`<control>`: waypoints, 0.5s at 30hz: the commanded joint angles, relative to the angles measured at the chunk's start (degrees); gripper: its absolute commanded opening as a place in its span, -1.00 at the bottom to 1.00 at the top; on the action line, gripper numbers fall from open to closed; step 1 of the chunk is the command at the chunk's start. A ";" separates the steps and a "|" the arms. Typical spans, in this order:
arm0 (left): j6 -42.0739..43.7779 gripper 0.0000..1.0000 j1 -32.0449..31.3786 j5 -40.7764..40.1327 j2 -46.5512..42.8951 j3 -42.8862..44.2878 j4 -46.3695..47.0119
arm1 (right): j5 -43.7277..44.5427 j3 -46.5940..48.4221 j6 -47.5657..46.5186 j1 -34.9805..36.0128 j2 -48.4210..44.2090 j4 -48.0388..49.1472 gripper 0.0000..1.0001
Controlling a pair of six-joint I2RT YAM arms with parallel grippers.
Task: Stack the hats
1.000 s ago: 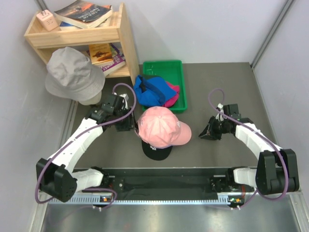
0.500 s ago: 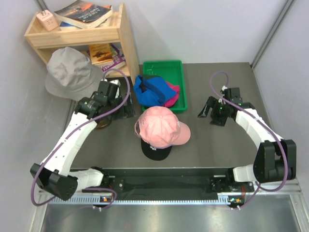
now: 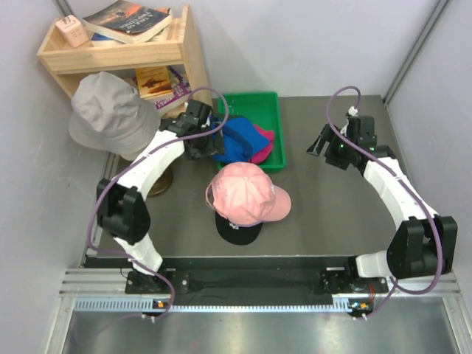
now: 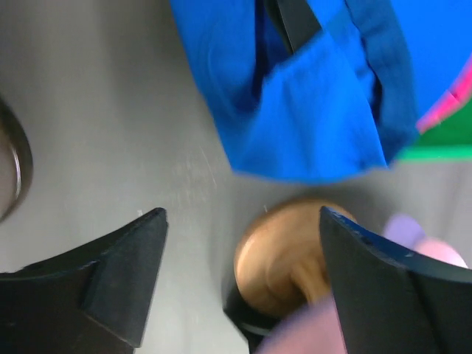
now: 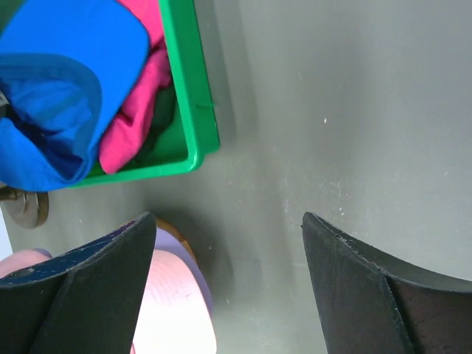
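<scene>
A pink hat (image 3: 247, 193) tops a small stack at the table's middle, with a black hat's brim (image 3: 237, 230) sticking out below. A lavender hat (image 5: 182, 254) shows as an edge under the pink hat (image 5: 173, 313). In the green tray (image 3: 274, 110) lie a bright blue hat (image 3: 234, 140) and a magenta hat (image 3: 262, 144), with dark green fabric (image 5: 161, 118) beside them. My left gripper (image 3: 207, 150) hovers open at the blue hat's (image 4: 310, 96) near-left edge, holding nothing. My right gripper (image 3: 320, 144) stands open over bare table right of the tray, also holding nothing.
A wooden shelf (image 3: 192, 66) with books stands at the back left. A grey bucket hat (image 3: 110, 110) sits on a stand in front of it, its round base (image 5: 26, 206) on the table. A blurred brown rounded shape (image 4: 284, 254) shows at the stack's edge. Walls close both sides.
Both grippers opened and drew away from the pink hat. The left arm reached back to the blue hat at the tray. The right arm moved toward the back.
</scene>
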 commanded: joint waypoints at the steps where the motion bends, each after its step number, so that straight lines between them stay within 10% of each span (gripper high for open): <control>1: 0.41 0.69 0.59 -4.35 4.13 5.88 4.44 | 2.18 2.91 -0.94 -0.49 -3.29 3.53 0.59; 15: -2.32 0.27 1.83 -5.59 8.45 5.53 12.00 | 2.63 4.49 -2.53 -0.49 -2.41 3.97 0.59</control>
